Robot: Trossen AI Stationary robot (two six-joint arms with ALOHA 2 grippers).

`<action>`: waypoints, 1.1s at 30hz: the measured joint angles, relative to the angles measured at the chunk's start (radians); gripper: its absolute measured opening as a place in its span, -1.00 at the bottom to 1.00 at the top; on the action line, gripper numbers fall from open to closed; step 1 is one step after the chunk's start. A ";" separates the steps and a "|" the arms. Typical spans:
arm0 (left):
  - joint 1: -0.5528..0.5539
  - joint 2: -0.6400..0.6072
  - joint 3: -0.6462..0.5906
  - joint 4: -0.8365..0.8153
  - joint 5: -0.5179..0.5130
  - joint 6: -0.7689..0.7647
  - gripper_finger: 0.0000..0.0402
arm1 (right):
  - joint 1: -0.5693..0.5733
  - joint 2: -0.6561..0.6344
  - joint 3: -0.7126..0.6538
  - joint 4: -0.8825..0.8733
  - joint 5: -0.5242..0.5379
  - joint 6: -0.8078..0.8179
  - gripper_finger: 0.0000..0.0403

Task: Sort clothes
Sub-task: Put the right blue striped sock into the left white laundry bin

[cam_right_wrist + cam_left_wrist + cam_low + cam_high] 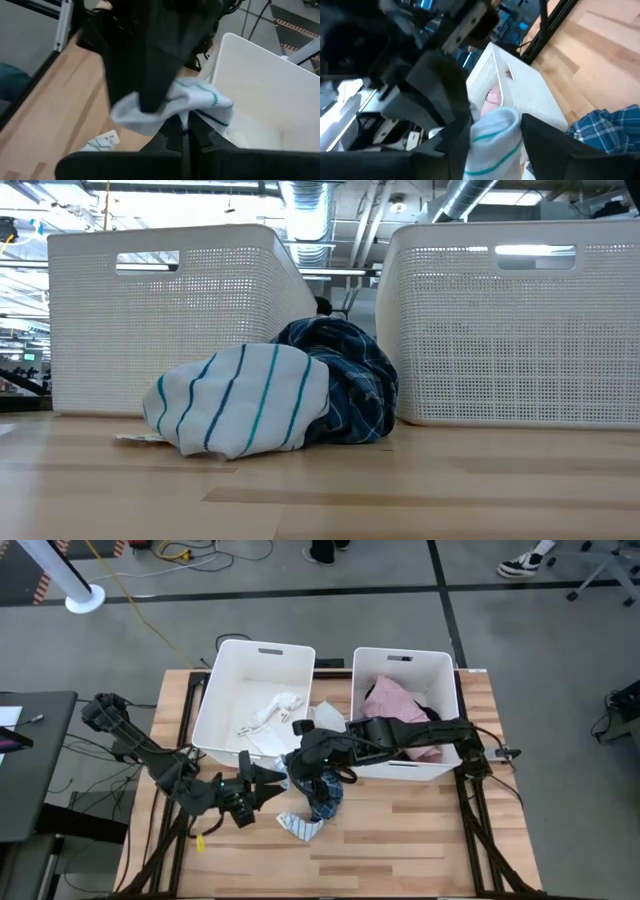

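Together, both claws meet over the tabletop (400, 850) in front of the two white tubs: the left claw (495, 145) has its fingers on either side of a white sock with teal stripes (490, 137), and the right claw (186, 131) is pinched shut on the same sock. Below them a second striped sock (240, 400) lies against a crumpled blue plaid garment (345, 385), while pink clothing (392, 700) sits in the right tub (440, 665) and a small white sock (268, 715) in the left tub (225, 680).
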 joint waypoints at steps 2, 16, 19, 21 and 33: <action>0.002 0.013 0.000 0.014 -0.019 0.013 -0.28 | 0.006 0.000 0.000 -0.001 -0.003 0.003 -0.94; -0.029 0.029 0.000 0.039 -0.108 0.104 -0.98 | 0.035 0.000 0.000 -0.024 -0.004 0.027 -0.88; -0.042 0.028 0.000 0.040 -0.148 0.132 -0.98 | 0.035 0.000 0.000 -0.062 -0.005 0.063 -0.81; -0.053 0.019 0.000 0.043 -0.186 0.154 -0.99 | 0.036 0.000 0.000 -0.103 -0.003 0.070 -0.74; -0.012 -0.098 0.000 -0.054 -0.323 0.167 -1.00 | 0.072 0.000 0.000 -0.220 0.019 0.149 0.09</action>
